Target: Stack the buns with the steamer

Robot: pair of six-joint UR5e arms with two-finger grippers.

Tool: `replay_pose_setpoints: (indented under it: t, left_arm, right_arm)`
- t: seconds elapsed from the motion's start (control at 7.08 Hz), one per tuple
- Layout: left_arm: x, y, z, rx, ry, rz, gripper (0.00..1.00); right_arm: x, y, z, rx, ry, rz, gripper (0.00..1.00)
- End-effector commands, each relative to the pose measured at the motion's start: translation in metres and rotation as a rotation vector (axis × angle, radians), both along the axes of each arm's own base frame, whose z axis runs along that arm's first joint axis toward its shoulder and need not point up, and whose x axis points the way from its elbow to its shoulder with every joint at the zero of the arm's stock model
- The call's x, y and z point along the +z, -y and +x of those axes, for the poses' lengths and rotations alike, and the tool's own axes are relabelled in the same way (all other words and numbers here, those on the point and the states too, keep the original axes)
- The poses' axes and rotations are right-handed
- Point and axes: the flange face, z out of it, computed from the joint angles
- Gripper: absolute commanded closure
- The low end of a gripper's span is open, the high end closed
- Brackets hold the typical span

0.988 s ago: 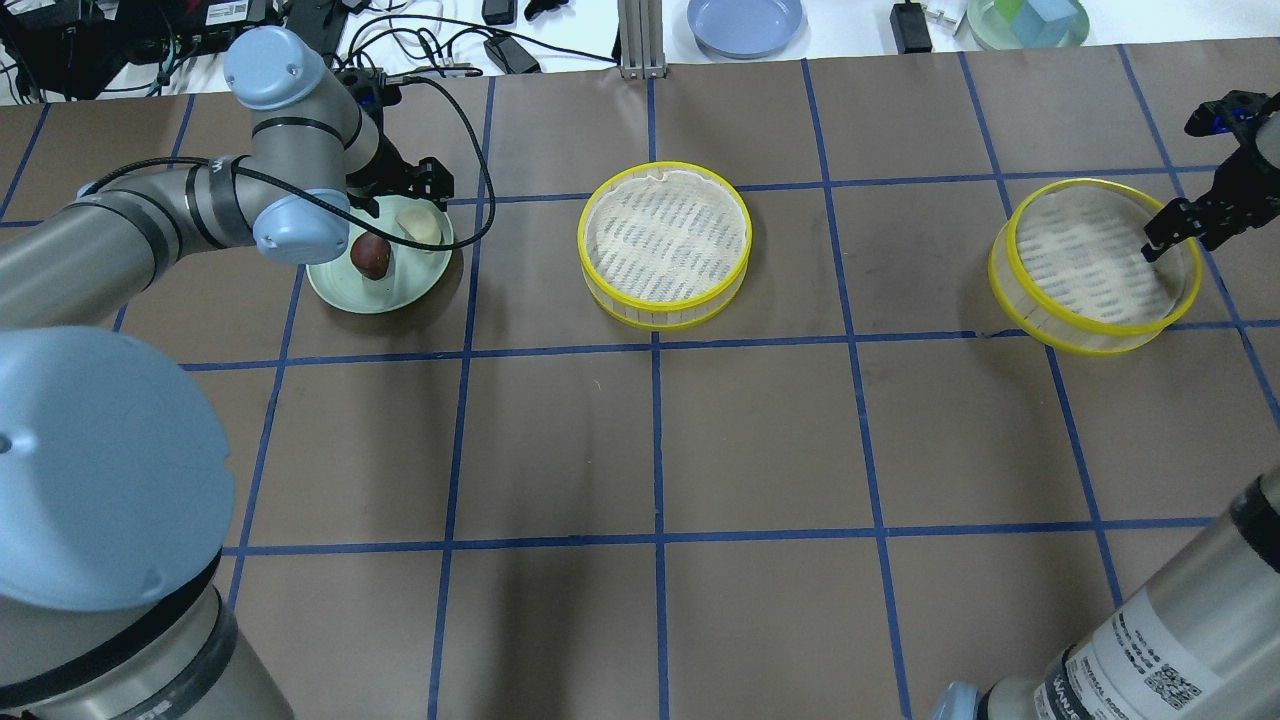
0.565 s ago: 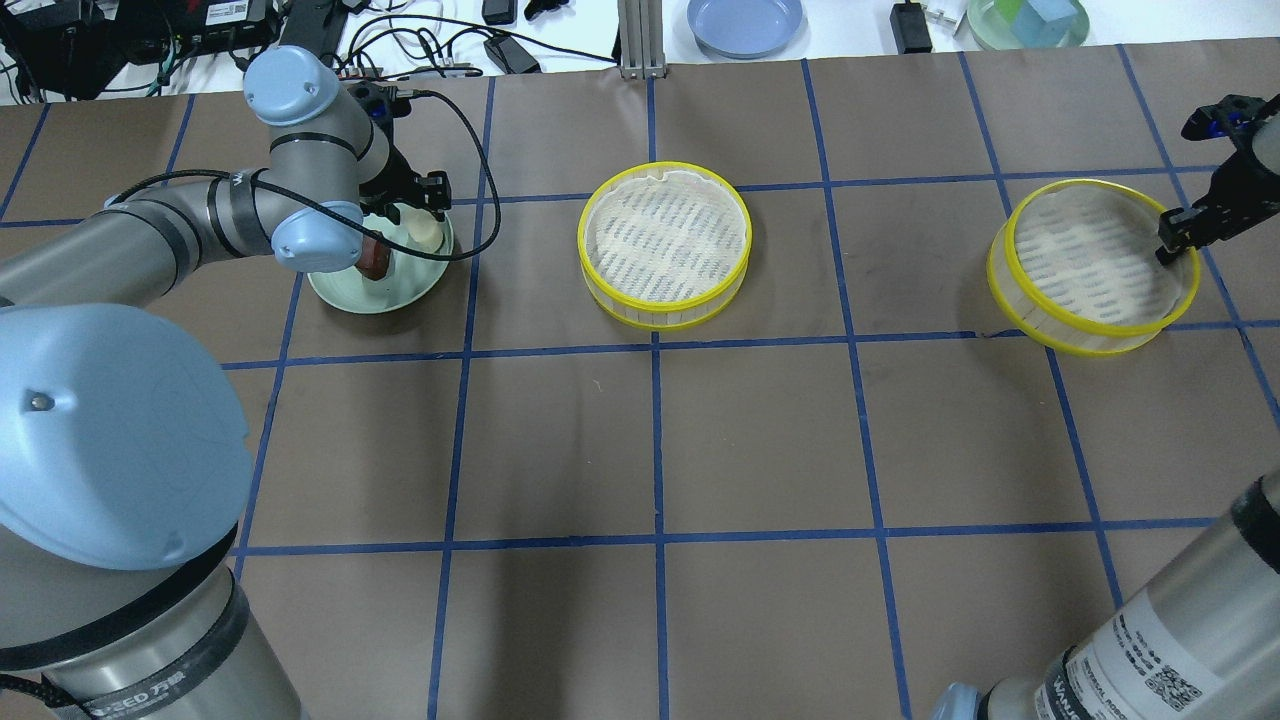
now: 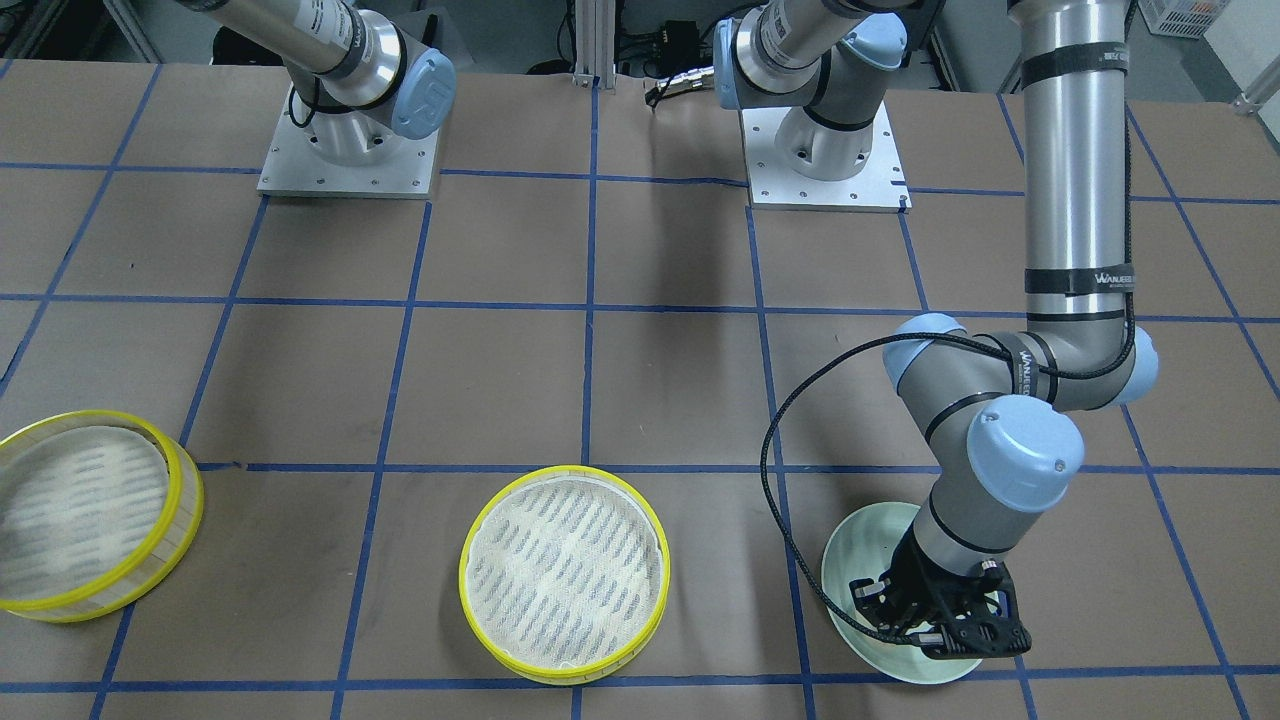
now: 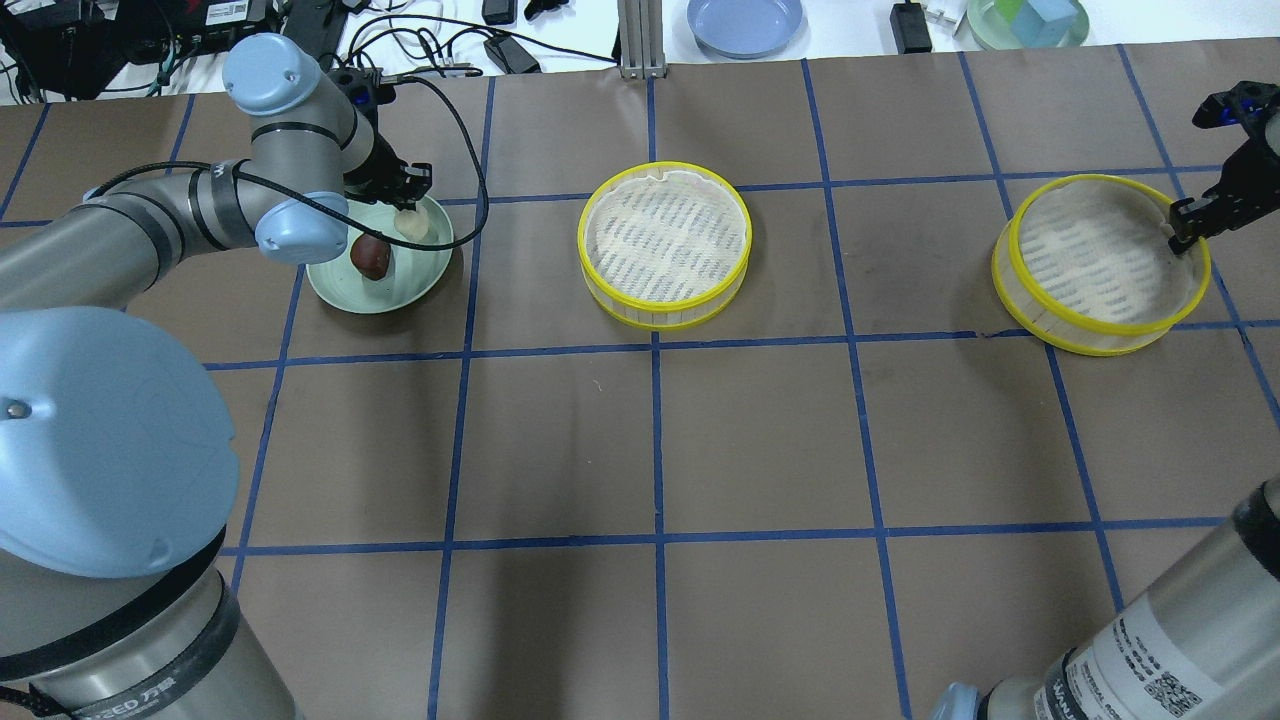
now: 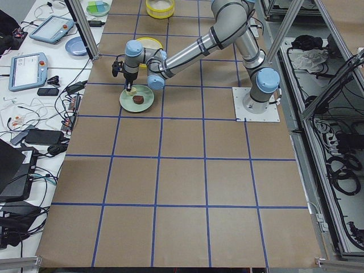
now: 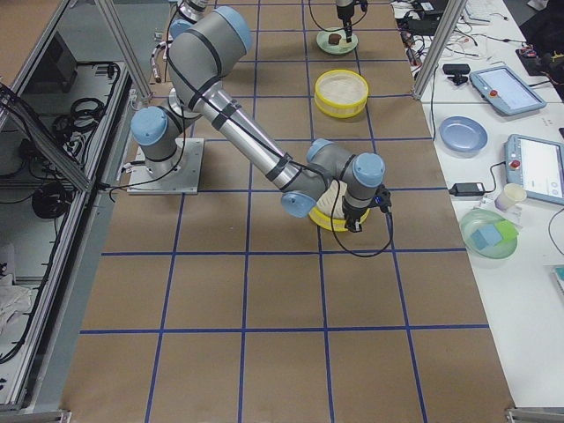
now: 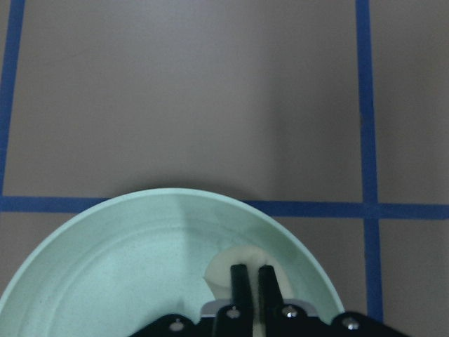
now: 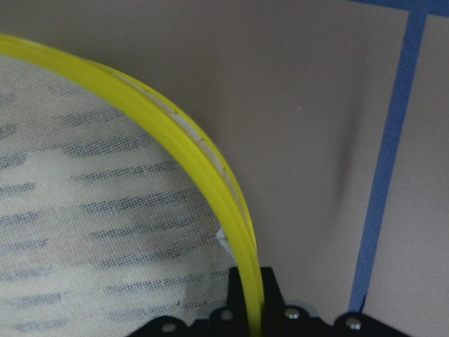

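The cream bun (image 4: pixel 416 229) and the dark reddish-brown bun (image 4: pixel 371 256) lie on a mint-green plate (image 4: pixel 400 288) at the left. My left gripper (image 4: pixel 405 203) stands over the plate's far side. In the left wrist view its fingers (image 7: pixel 239 281) are pinched close together on the cream bun (image 7: pixel 219 270). One steamer tier (image 4: pixel 665 240) sits empty at mid-table. The other tier (image 4: pixel 1090 250) is at the right. My right gripper (image 4: pixel 1183 232) is shut on its yellow rim (image 8: pixel 189 151), at the tier's right edge.
A blue plate (image 4: pixel 745 22), a green bowl with cubes (image 4: pixel 1028 20), cables (image 4: pixel 430 50) and a metal post (image 4: pixel 640 40) lie beyond the table's far edge. Blue tape lines grid the brown surface.
My left gripper came in over the plate and closed its fingers on the cream bun. My right gripper closed on the right tier's right rim, and the tier shifted slightly right.
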Motion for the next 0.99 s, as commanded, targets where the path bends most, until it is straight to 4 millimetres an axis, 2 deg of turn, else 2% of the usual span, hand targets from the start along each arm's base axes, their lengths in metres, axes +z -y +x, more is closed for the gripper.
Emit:
replay_pose_setpoints:
  t: [0.0, 0.14, 0.28, 0.56, 0.71, 0.85]
  left_arm:
    - [0.043, -0.003, -0.015, 0.069, -0.031, -0.052, 1.00]
    - [0.067, -0.007, -0.048, 0.136, -0.190, -0.078, 1.00]
    - [0.087, -0.007, -0.081, 0.146, -0.243, -0.099, 1.00]
    - [0.089, -0.023, -0.157, 0.139, -0.297, -0.077, 1.00]
    - [0.080, -0.035, -0.196, 0.134, -0.365, -0.032, 1.00]
    - [0.072, -0.046, -0.218, 0.102, -0.471, 0.033, 1.00]
  right_arm:
    - [0.040, -0.006, 0.022, -0.026, 0.003, 0.007, 1.00]
    - [0.062, -0.008, 0.043, -0.037, 0.004, 0.015, 1.00]
    - [0.077, -0.007, 0.061, -0.028, -0.002, 0.012, 1.00]
    - [0.081, -0.008, 0.071, -0.063, 0.004, 0.026, 1.00]
    - [0.096, -0.011, 0.084, -0.060, 0.001, 0.020, 1.00]
    - [0.114, -0.016, 0.109, -0.098, 0.010, 0.041, 1.00]
